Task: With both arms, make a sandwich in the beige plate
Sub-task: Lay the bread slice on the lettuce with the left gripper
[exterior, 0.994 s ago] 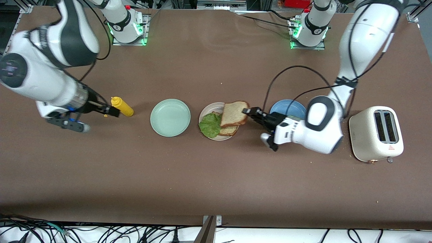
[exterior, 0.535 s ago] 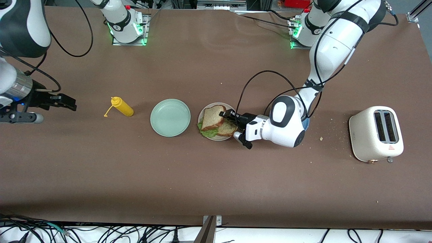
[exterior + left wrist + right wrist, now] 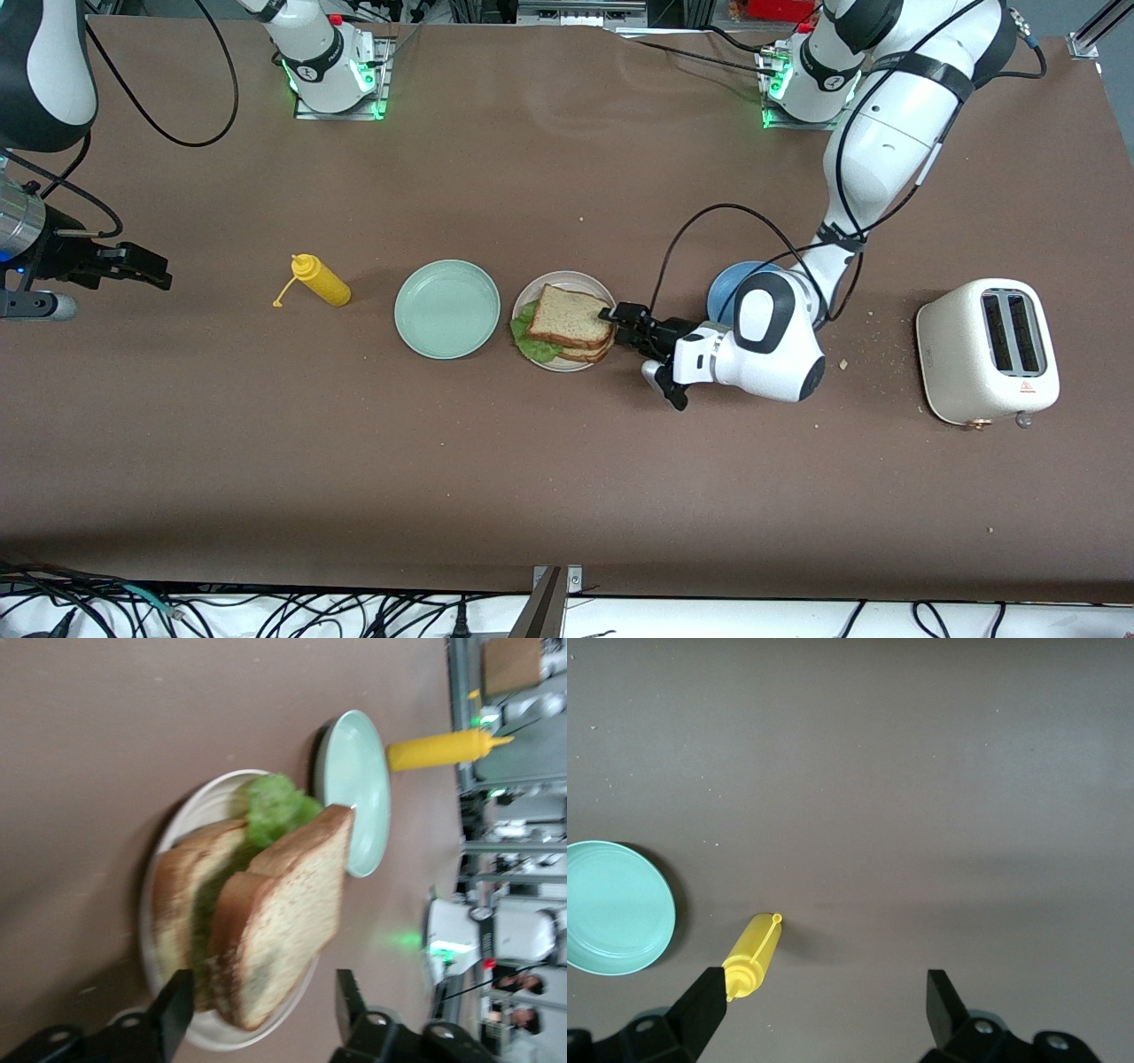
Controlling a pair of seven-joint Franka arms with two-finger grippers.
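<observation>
The sandwich (image 3: 567, 324) lies on the beige plate (image 3: 585, 285): a toasted bread slice (image 3: 570, 316) on top, a green lettuce leaf (image 3: 526, 344) sticking out under it, and a second slice at the bottom. My left gripper (image 3: 616, 323) is open at the plate's edge toward the left arm's end. In the left wrist view the top slice (image 3: 283, 926) has a corner between the spread fingers (image 3: 174, 1010) of the left gripper (image 3: 261, 1005), which do not pinch it. My right gripper (image 3: 159, 273) waits open and empty at the right arm's end of the table.
A mint-green plate (image 3: 447, 308) sits beside the beige plate, and a yellow squeeze bottle (image 3: 321, 279) lies past it toward the right arm. A blue plate (image 3: 728, 282) is half hidden by the left arm. A cream toaster (image 3: 988, 350) stands at the left arm's end, with crumbs nearby.
The left gripper carried the top slice over the plate, set it on the lettuce and opened. The right gripper drew away from the yellow bottle toward its end of the table.
</observation>
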